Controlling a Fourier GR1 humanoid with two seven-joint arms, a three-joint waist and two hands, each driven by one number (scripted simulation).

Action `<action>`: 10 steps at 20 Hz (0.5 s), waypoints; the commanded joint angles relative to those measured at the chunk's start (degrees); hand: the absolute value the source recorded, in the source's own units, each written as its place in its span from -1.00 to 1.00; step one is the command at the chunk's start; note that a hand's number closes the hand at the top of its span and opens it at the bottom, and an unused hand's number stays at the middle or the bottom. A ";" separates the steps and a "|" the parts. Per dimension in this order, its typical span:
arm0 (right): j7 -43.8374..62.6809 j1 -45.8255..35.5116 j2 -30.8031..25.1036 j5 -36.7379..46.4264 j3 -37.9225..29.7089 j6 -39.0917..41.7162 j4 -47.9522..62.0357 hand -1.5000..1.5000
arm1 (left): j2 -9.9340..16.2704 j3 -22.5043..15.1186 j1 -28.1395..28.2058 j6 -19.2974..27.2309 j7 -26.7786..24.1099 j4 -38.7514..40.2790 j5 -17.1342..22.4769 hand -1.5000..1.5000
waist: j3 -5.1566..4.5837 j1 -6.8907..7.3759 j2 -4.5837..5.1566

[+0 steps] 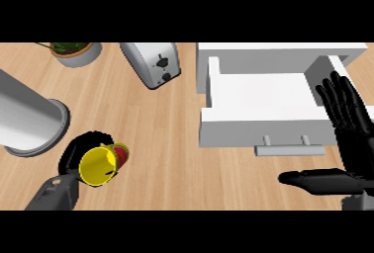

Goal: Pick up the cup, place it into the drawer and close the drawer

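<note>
The left hand (76,150) has its fingers curled round the yellow cup (100,164), held tipped above the counter (168,148). The right hand (349,128) rests open, fingers straight, tips beside the open drawer (256,101)'s right wall.

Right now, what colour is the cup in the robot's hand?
Yellow, with some red at its side; the cup shows only in the head view, in the left hand.

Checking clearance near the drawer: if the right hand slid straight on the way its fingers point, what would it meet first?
Probably the right wall of the open drawer; the right hand has its fingertips already over it, though height is unclear.
</note>
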 commanded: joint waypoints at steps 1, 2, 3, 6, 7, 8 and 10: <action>1.56 -0.45 -1.03 -0.31 -0.68 0.29 -1.12 -1.00 | -2.45 5.39 -0.89 2.15 -8.61 -0.05 4.74 1.00 | 0.03 -0.12 -0.07; -1.34 1.03 0.59 0.76 0.01 -0.56 0.04 -1.00 | -2.73 7.45 -1.95 5.30 -7.67 -0.31 6.58 1.00 | 0.10 0.07 -0.09; -0.29 -0.30 0.78 1.60 1.11 -0.91 -0.26 -1.00 | -3.78 9.18 -0.89 8.91 -9.75 0.31 7.58 1.00 | 0.00 0.17 0.11; -1.83 1.34 -0.49 -0.29 -0.54 1.07 -0.17 -1.00 | -3.41 8.40 -1.97 7.90 -12.97 1.51 6.39 1.00 | 0.12 -0.25 -0.02; 0.61 -0.47 -1.20 -0.73 -1.63 0.59 0.12 -1.00 | -2.84 9.44 -4.07 7.84 -9.96 -0.59 8.21 1.00 | 0.16 0.17 -0.20; 2.28 -0.87 0.33 2.09 0.46 -1.71 -0.90 -1.00 | -3.57 9.26 -5.50 8.88 -10.45 -1.73 8.12 1.00 | 0.14 0.16 -0.22; -0.21 2.46 -0.89 -0.51 -1.29 0.85 -2.92 -1.00 | -5.02 8.74 -4.86 9.33 -9.66 -3.71 8.58 1.00 | 0.23 0.30 -0.44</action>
